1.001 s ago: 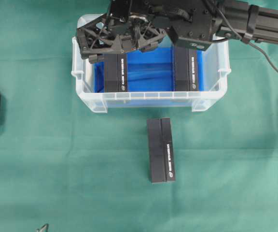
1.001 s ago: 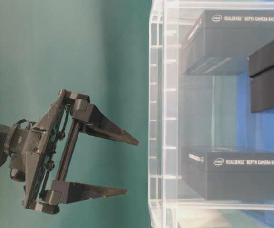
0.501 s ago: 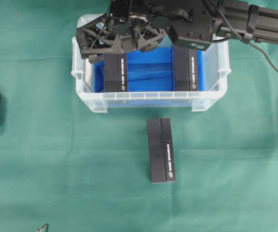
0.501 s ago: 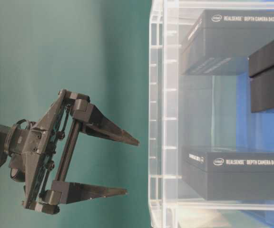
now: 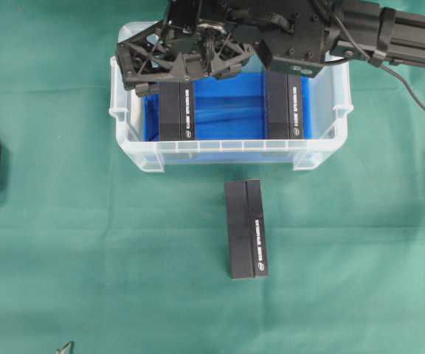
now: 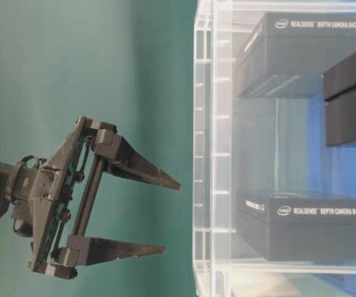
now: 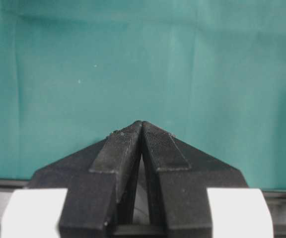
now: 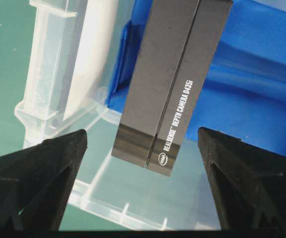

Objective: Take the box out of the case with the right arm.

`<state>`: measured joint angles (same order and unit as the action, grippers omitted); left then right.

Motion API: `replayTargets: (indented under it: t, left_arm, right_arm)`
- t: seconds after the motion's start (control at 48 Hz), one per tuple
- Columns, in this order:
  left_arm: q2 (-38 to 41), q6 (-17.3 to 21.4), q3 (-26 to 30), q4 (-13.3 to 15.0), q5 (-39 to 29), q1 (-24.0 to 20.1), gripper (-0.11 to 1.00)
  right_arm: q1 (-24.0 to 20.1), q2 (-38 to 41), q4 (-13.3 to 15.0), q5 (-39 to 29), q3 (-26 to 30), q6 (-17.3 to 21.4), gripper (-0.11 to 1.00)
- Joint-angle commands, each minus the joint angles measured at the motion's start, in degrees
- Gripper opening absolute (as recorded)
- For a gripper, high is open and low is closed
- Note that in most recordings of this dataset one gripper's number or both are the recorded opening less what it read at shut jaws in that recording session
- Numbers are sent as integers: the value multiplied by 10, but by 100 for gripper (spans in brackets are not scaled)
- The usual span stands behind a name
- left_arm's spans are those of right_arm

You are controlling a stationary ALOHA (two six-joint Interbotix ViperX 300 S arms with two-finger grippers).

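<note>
Down at six o'clock in the overhead view, one black box on the cloth point(image 5: 246, 229) lies flat on the green cloth point(image 5: 65, 243), outside the case point(image 5: 231, 151). It is near the front wall but not touching it.

Next comes the clear case with its blue floor. Two more black boxes lie inside it, so that makes three boxes in all. The left box point(image 5: 177, 110) sits at nine o'clock in the case, and the right box point(image 5: 285, 105) sits at three o'clock, well apart from it.

The right gripper point(image 5: 185, 59) hangs over the far end of the left box, at about twelve o'clock. Its two pointed fingers are spread wide, one on each long side, and they hold nothing.

I think the box is stiff card, light, and a bit smooth. It should not bend. The best place to pinch looks like its two long sides, near the middle, so it does not tip.

The left gripper point(image 7: 142, 130) has its tips pressed together over bare cloth.
</note>
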<state>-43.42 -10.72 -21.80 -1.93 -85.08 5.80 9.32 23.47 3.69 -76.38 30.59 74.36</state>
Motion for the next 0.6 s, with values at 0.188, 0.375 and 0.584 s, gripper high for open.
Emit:
replayTargets:
  t: [0.188, 0.375, 0.584]
  left_arm:
    - [2, -1, 8, -1, 2, 0, 0]
    - [3, -1, 8, -2, 2, -1, 0]
    - [4, -1, 8, -2, 2, 0, 0]
  right_arm:
    - [-3, -13, 1, 4, 13, -1, 93]
    - [-3, -10, 4, 2, 13, -1, 93]
    - [-4, 5, 4, 4, 10, -3, 93]
